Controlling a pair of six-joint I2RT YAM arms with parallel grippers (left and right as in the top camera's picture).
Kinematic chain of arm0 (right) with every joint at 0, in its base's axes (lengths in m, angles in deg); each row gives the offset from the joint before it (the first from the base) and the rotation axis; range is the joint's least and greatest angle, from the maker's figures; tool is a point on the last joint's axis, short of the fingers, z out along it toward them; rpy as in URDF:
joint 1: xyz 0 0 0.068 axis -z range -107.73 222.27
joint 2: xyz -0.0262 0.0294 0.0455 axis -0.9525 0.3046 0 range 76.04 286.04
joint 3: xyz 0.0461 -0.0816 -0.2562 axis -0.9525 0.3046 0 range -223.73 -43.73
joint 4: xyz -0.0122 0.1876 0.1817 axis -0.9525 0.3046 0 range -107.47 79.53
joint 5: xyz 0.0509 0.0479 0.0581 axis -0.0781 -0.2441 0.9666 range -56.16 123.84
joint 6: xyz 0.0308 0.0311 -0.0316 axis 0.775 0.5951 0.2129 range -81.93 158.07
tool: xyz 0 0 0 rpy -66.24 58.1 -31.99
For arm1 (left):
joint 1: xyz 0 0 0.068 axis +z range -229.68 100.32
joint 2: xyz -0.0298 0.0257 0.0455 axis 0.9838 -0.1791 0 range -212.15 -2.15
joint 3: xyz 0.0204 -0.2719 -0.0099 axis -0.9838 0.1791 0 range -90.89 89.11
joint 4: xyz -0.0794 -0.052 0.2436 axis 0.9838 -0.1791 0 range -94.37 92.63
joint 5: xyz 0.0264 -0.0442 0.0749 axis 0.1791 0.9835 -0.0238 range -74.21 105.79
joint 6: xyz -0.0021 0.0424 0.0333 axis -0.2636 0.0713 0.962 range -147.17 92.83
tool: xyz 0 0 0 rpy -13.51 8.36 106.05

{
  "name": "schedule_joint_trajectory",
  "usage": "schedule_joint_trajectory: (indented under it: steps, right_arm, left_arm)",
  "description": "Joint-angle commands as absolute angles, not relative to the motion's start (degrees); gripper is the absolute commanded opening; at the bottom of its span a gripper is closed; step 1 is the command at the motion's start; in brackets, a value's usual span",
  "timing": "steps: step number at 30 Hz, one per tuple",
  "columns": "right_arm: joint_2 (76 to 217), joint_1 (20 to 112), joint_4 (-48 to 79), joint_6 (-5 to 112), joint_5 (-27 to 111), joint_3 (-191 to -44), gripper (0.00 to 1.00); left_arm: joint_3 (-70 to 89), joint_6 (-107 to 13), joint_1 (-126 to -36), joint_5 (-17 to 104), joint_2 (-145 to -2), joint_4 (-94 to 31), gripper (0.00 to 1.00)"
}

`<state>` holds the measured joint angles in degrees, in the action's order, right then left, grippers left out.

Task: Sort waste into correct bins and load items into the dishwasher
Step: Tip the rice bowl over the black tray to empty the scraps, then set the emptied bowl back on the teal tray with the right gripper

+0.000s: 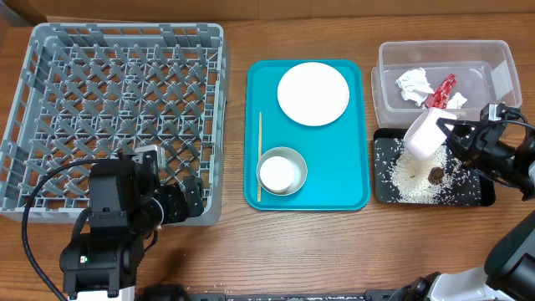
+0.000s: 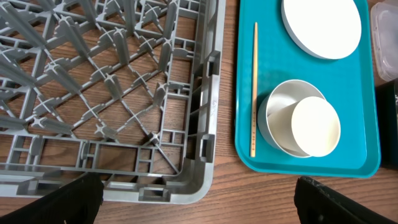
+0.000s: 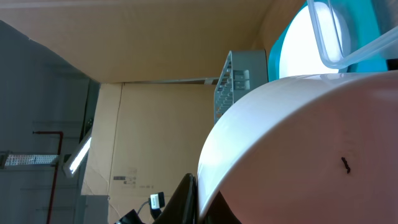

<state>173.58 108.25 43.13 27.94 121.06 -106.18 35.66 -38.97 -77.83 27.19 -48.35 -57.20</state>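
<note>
Over on the right side, the right gripper (image 1: 447, 132) is pinched tight on the wall of the small white cup (image 1: 424, 134), holding it tipped with its mouth facing down toward the black tray (image 1: 379, 197). My guess is it's held like that to dump out the leftovers, since the tray already has a scatter of rice grains (image 1: 414, 177) and a brown lump (image 1: 436, 175) right under it. The clear tub (image 1: 501, 63) just behind has the dry stuff, a crumpled tissue (image 1: 415, 85) and a shiny red wrapper (image 1: 441, 90), so food and trash look split by bin. On the teal tray (image 1: 334, 167) sit the flat, smooth plate (image 1: 313, 94), a dull metal bowl (image 1: 293, 157) with a glossy white bowl (image 1: 277, 174) nested in it, and a thin wooden stick (image 1: 259, 155) along the left edge. The left gripper (image 2: 198, 186) hangs spread wide and empty by the near corner of the grey dish rack (image 1: 117, 92), all pegs and lattice, nothing loaded.
</note>
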Motion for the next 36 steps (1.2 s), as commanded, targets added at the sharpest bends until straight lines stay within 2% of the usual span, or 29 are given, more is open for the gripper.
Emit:
schedule_joint_trajectory:
  steps: [1, 6, 11, 17, 29, 36]
  right_arm:
    - [173.91, 108.39, 43.07, 27.79, 123.03, -105.92, 0.04]
    - [173.51, 105.43, 47.99, 30.21, 102.75, -107.87, 0.04]
    - [170.61, 100.3, 53.65, 27.54, 97.0, -115.1, 0.04]
    - [169.58, 88.28, 57.71, 28.53, 77.06, -121.86, 0.04]
    - [170.02, 59.84, 44.23, 41.36, 44.63, -121.68, 0.04]
    - [174.08, 49.85, 37.93, 41.95, 42.18, -121.53, 0.04]
  left_arm:
    - [34.52, -38.09, -77.83, 27.88, -48.24, -57.14, 1.0]
    - [34.52, -38.09, -77.83, 27.88, -48.24, -57.07, 1.0]
    - [34.52, -38.09, -77.83, 27.91, -48.22, -57.16, 1.0]
    - [34.52, -38.09, -77.83, 27.88, -48.24, -57.07, 1.0]
    - [34.52, -38.11, -77.83, 27.91, -48.24, -57.16, 1.0]
    - [34.52, -38.11, -77.83, 27.91, -48.24, -57.18, 1.0]
